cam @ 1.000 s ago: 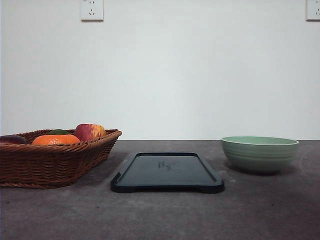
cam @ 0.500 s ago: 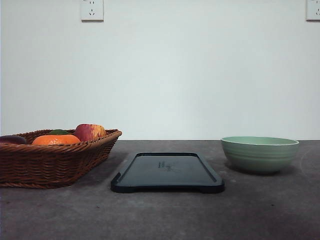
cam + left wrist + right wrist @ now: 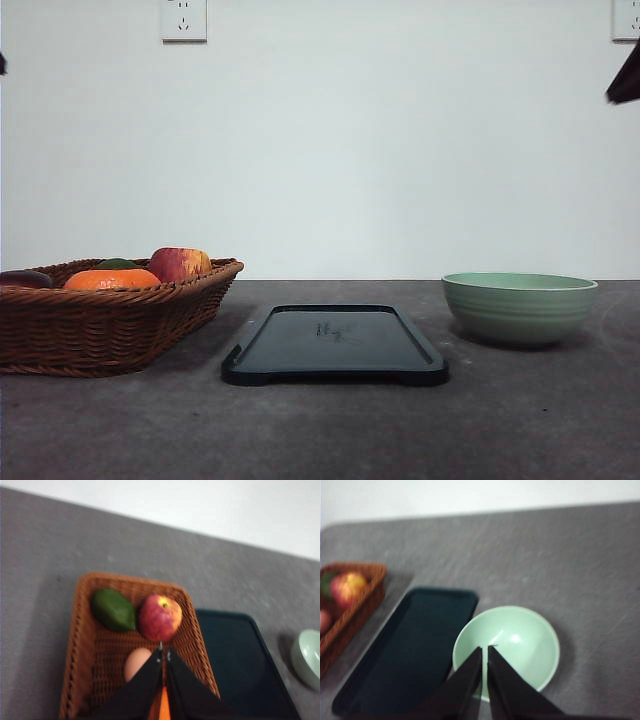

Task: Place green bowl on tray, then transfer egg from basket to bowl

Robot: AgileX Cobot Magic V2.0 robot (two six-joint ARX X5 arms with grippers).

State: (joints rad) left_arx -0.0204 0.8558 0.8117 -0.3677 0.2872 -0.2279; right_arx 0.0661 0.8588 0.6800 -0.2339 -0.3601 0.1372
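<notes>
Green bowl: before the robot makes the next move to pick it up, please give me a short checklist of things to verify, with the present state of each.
1. Green bowl stands upright on the table, apart from the tray: ok.
2. Inside of the green bowl is empty, seen in the right wrist view: ok.
3. Tray has a bare surface for the bowl: ok.
4. Right gripper is above the bowl's near rim, but its fingers are almost together, not opened for the rim: not ok.
5. Egg lies in the basket, beside the apple: ok.
6. Left gripper is nearly closed above the basket, holding nothing: ok.
</notes>
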